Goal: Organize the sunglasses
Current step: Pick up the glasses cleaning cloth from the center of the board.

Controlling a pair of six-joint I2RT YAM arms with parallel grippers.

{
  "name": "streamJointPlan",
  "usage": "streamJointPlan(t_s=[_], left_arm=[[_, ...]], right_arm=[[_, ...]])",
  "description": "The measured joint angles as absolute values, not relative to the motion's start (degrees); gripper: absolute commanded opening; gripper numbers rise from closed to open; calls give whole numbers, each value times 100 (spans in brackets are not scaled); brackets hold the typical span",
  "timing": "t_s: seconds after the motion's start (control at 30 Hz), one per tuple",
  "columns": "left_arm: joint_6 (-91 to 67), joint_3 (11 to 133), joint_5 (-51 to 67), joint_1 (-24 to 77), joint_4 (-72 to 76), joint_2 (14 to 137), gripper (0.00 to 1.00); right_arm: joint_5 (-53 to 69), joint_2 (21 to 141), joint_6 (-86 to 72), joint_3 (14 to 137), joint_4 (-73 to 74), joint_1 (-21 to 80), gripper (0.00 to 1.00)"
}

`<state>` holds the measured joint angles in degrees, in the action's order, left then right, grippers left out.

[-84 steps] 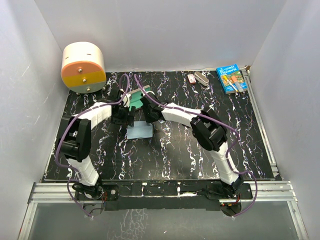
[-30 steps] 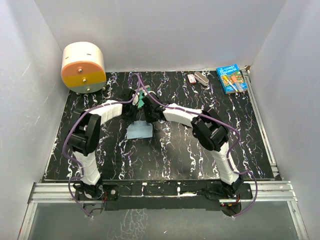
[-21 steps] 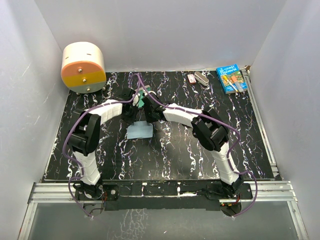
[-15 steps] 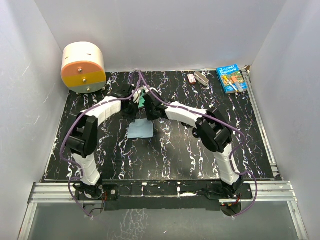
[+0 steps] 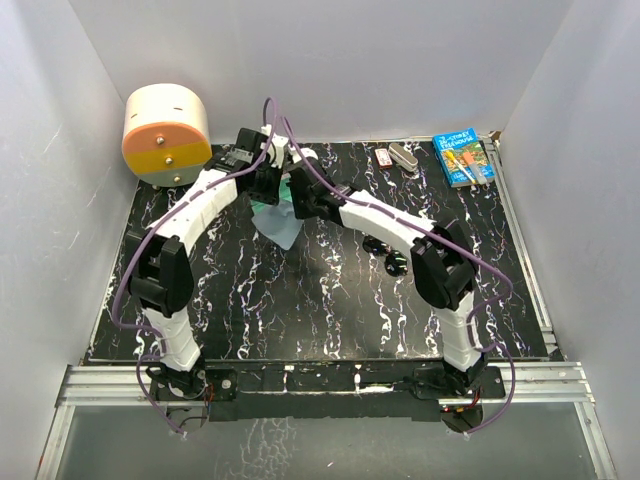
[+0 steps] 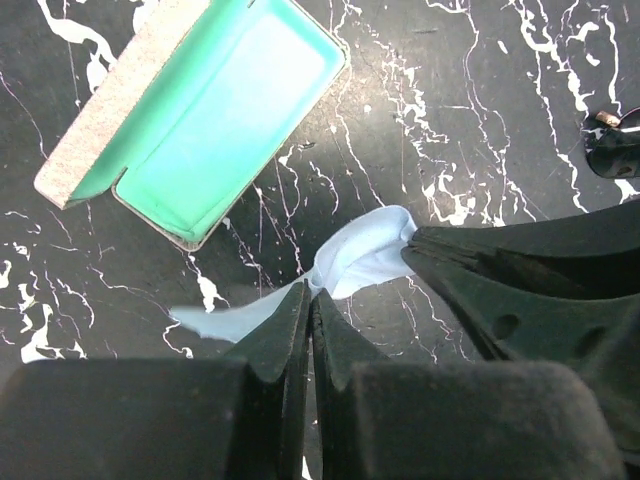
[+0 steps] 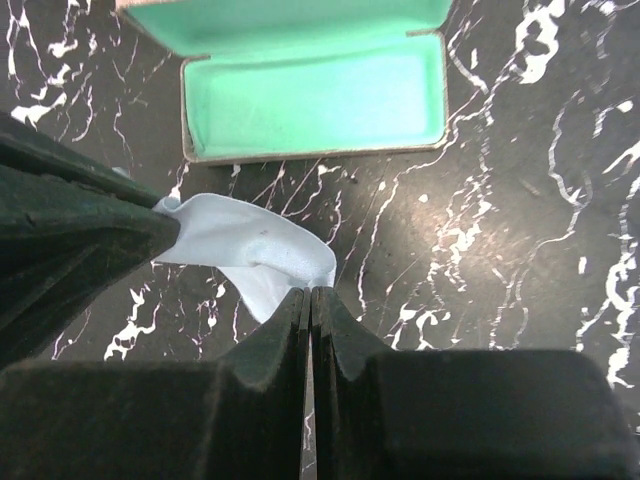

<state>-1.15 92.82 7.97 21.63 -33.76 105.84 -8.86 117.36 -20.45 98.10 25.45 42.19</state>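
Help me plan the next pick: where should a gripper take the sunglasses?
Likely at the front frame of the sunglasses, from straight above: they lie on the table close beside the right arm, crowding any side approach. Put the light-blue cloth down first.

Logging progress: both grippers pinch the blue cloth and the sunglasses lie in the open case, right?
Not quite. The left gripper and right gripper do pinch the cloth, but the right wrist view shows the case empty. The sunglasses lie on the table.
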Motion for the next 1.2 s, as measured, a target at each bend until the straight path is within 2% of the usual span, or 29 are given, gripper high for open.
streamJointPlan(t_s=[0.23,0.53,0.73,1.2], left_arm=[[-49,9039,832,2163,-3301,10250,0],[-12,7883,1229,2180,-2818,9478,0],[-69,7223,1490,2187,-2541,9247,0],[-104,6733,1645,2187,-2270,8479,0]], right_arm=[[-1096,11297,-1822,9835,2462,4080,8],[-729,10368,-1562,8646,1627,4069,7],[-473,10235,-1529,7769,1457,4075,8],[-40,9531,-1734,7146,1184,4139,8]])
